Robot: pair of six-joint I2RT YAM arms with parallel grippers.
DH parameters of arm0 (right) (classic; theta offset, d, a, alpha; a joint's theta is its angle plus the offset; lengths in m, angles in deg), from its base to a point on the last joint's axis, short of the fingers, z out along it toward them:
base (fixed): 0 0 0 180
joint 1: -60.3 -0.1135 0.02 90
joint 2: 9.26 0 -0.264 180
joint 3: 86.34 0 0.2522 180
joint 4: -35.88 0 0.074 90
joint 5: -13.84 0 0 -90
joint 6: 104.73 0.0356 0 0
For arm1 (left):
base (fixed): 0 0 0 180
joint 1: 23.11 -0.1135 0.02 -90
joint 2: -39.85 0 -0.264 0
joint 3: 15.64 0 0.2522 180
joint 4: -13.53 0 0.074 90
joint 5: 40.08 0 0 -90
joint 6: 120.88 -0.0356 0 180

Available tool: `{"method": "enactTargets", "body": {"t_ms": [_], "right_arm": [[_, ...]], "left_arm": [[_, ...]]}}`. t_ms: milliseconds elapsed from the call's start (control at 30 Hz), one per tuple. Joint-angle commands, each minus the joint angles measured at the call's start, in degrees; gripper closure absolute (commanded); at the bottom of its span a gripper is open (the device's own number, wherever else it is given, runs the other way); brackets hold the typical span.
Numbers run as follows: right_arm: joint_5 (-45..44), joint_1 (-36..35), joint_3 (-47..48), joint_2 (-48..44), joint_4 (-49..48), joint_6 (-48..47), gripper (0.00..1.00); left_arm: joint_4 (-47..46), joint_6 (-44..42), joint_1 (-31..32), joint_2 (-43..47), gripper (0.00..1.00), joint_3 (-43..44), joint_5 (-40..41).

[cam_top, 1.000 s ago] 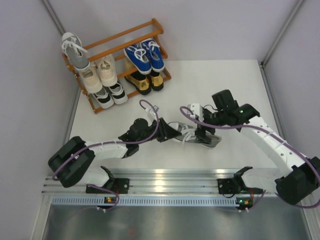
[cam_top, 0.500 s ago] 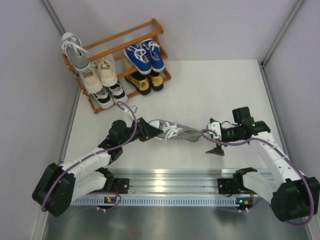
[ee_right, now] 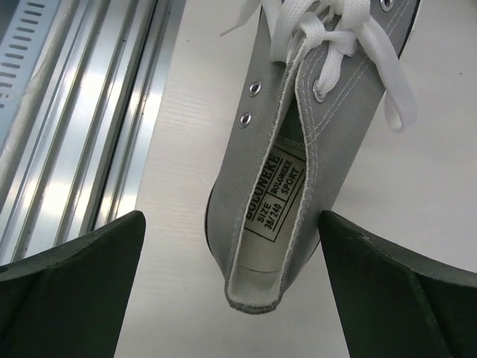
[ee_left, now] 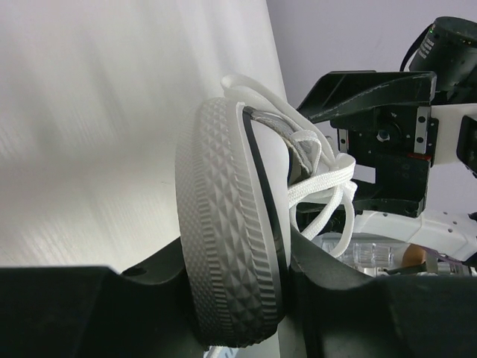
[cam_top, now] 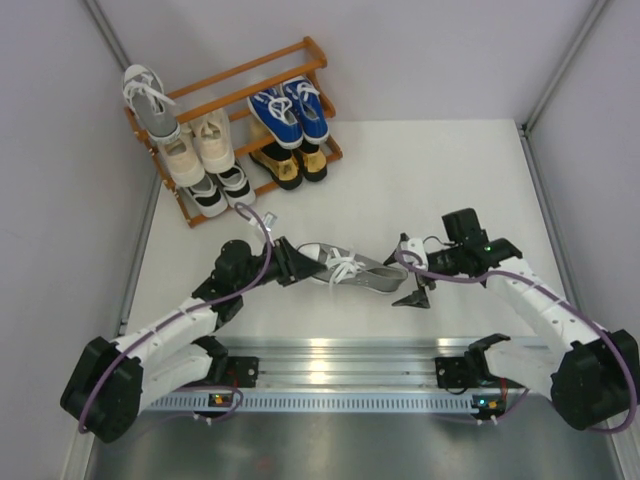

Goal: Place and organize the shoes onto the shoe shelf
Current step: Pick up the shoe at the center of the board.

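**Grey sneaker gripped by its toe near the table's near edge**

The white table (cam_top: 450, 170) carries the shoe shelf (cam_top: 240, 73) in its far left corner, well apart from both arms. The left arm (cam_top: 170, 325) and right arm (cam_top: 540, 300) reach in from the near edge and meet around one shoe.

There are ten shoes, nine of them on the shelf:
- A shelved grey sneaker (cam_top: 148, 105) stands alone at the top left.
- The beige pair (cam_top: 195, 145) sits just beside it.
- The blue pair (cam_top: 290, 112) is on the right.
- The gold pair (cam_top: 288, 165) lies below the blue pair, its heels covered by it.
- The black-and-white pair (cam_top: 222, 188) lies lowest, half hidden under the beige pair.

The tenth shoe, the held grey sneaker (cam_top: 350, 268), lies between the arms near the middle of the near edge. The left gripper (cam_top: 298, 262) is clamped on its ribbed toe cap (ee_left: 231, 246).

The right gripper (cam_top: 410, 272) is spread wide, one finger on each side of the heel (ee_right: 257, 291), and only one touches it. From the right wrist the held sneaker's toe is cut off. A size label (ee_right: 272, 198) shows inside the shoe.
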Motion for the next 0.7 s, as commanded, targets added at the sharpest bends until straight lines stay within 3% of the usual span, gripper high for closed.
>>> {"method": "enactTargets", "body": {"t_ms": [0, 100, 267, 667], "right_arm": [[-1.8, -3.2, 2.5, 0.6, -7.7, 8.4, 0.01], [-9.9, -4.1, 3.1, 0.9, -13.1, 17.2, 0.01], [-15.0, -4.7, 4.7, 1.2, -15.6, 22.8, 0.01], [-14.1, -7.7, 7.4, 2.7, -13.8, 21.9, 0.01]], "left_arm": [[-6.7, 2.3, -0.3, 2.2, 1.0, 4.7, -1.3], [-6.8, 3.6, -0.2, 3.4, 1.0, 5.3, -0.2], [-9.2, 5.9, -0.3, 5.1, 1.0, 5.1, 1.2], [-9.2, 7.2, -0.2, 3.5, 1.0, 6.1, 1.6]]}}
